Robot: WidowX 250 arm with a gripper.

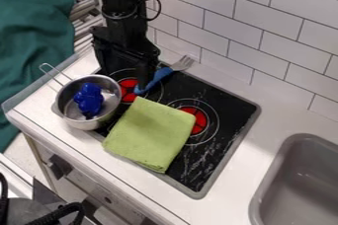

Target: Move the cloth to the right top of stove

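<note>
The black gripper hangs over the back left of the stove, beyond the cloth and not touching it as far as I can see. A green cloth lies folded roughly square across the front and middle of the stove. One corner points back towards the left burner, its left edge comes close to the metal pot, and its right corner partly covers the right red burner.
A metal pot holding a blue object stands at the stove's left edge. A fork with a blue handle lies by the gripper at the back. The grey sink is at right, and a tiled wall rises behind.
</note>
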